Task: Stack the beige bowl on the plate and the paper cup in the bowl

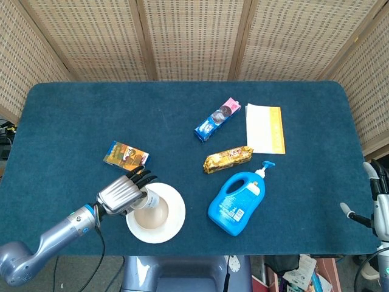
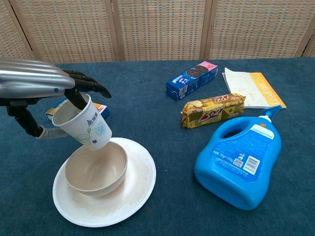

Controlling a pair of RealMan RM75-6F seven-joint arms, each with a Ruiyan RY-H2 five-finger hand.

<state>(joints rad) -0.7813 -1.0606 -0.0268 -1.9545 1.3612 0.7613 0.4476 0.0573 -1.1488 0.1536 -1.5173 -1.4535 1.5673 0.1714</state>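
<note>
The beige bowl sits in the white plate near the table's front; in the head view the bowl and plate lie partly under my left hand. My left hand grips the paper cup, tilted, its base just above the bowl's far rim. My right hand hangs off the table's right edge, holding nothing, fingers apart.
A small orange snack box lies behind the plate. A blue detergent bottle lies right of the plate. A gold biscuit pack, a blue cookie box and a white-and-yellow booklet lie farther back.
</note>
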